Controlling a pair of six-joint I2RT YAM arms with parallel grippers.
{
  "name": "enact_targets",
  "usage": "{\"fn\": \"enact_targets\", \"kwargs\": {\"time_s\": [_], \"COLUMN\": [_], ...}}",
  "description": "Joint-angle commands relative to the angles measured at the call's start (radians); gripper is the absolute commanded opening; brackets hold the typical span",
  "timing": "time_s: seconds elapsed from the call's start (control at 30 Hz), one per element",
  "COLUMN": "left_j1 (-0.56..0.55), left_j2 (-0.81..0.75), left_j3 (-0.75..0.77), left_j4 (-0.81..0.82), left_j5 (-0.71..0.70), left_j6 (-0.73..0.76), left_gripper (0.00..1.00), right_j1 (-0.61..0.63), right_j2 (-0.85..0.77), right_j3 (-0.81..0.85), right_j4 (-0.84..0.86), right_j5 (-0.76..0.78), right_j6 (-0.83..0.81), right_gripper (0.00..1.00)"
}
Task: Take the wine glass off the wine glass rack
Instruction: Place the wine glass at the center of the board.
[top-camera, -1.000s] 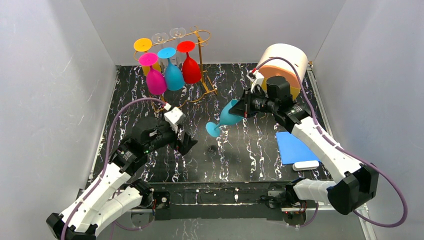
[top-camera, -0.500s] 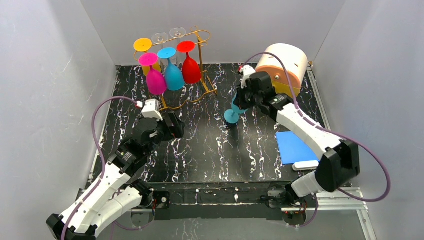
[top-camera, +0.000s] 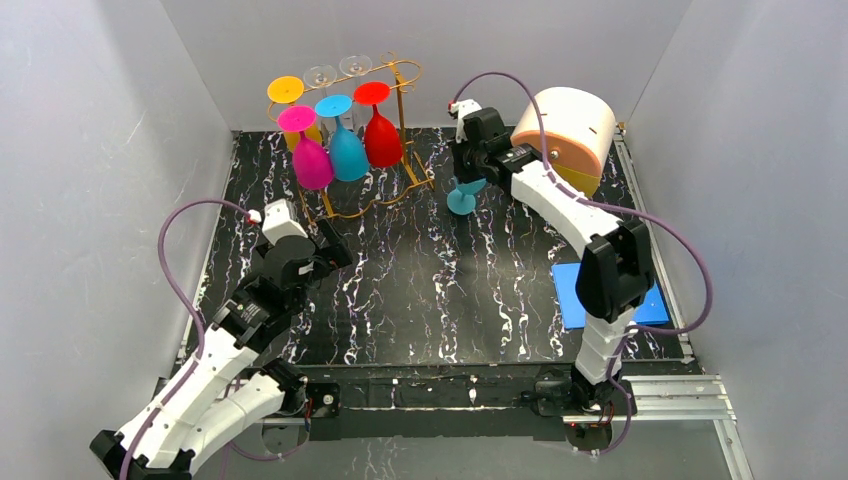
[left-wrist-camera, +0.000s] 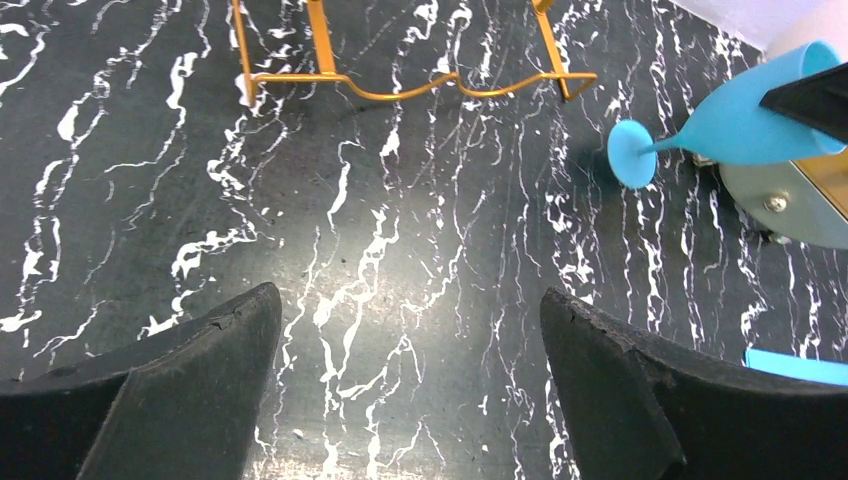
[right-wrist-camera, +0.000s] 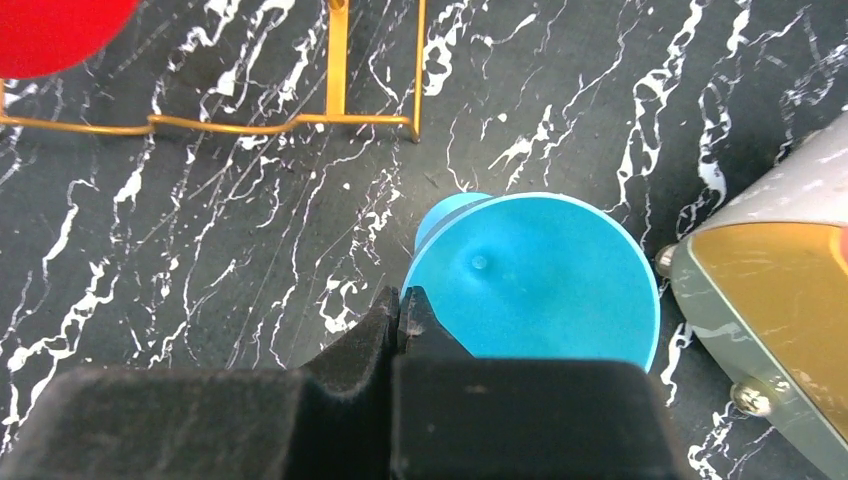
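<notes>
The right pincer (right-wrist-camera: 403, 308) was clamped shut on the rim of a light blue wine glass (right-wrist-camera: 530, 275), one finger inside the bowl and one outside. Its wrist camera looked almost straight down into the open bowl, with a sliver of the foot peeking out beyond the upper left of the rim. The glass stood close to upright, leaning slightly. Whether its foot touched the desk (top-camera: 450, 300) could not be told.

Seen from above, that glass hung clear of the wine glass rack (top-camera: 405, 120), off to the rack's right and apart from it, between the rack and a cream and orange round drum (top-camera: 565, 130) at the far right of the desk.

The gold wire rack stood at the far left of the desk. Hanging from it bowl-down were a pink glass (top-camera: 312, 160), a darker blue glass (top-camera: 348, 150) and a red glass (top-camera: 383, 140) (behind them a yellow foot and two clear feet also showed on the rails).

The left pincer (left-wrist-camera: 410, 400) was spread wide with nothing between its dark fingers (left-wrist-camera: 190, 390). It hovered over bare black marble with white veins, nearer the front, well short of the rack's wavy bottom bar.

A flat blue pad (top-camera: 575, 295) lay at the right side of the desk, partly hidden by the right arm.
</notes>
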Motion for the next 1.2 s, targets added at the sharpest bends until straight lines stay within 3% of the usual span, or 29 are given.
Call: {"fn": "enact_targets", "kwargs": {"time_s": [0.0,0.23,0.6,0.87,0.97,1.03,1.17], "left_j1": [0.000,-0.001,0.000,0.000,0.000,0.000,-0.001], "left_j2": [-0.032,-0.059,0.004,0.001,0.011,0.018,0.032], "left_j3": [0.029,0.030,0.070,0.077,0.092,0.095,0.110], "left_j4": [-0.047,-0.046,-0.047,0.006,-0.025,-0.039,-0.066], "left_j5": [-0.145,-0.224,-0.225,-0.110,-0.118,-0.128,-0.133], "left_j6": [-0.045,0.003,0.101,0.180,0.171,0.157,0.126], "left_gripper": [0.98,0.98,0.98,0.98,0.98,0.98,0.98], "right_j1": [0.020,0.063,0.068,0.068,0.068,0.069,0.068], "right_j2": [0.054,0.085,0.157,0.190,0.186,0.189,0.216], "right_j3": [0.103,0.112,0.200,0.297,0.312,0.330,0.386], "right_j4": [-0.089,-0.133,-0.199,-0.286,-0.287,-0.292,-0.341], "right_j5": [0.008,0.008,0.049,0.058,0.050,0.030,0.022], "right_j6": [-0.008,-0.022,-0.002,-0.001,0.010,0.006,0.001], "right_gripper": [0.01,0.01,0.01,0.11,0.23,0.25,0.37]}}
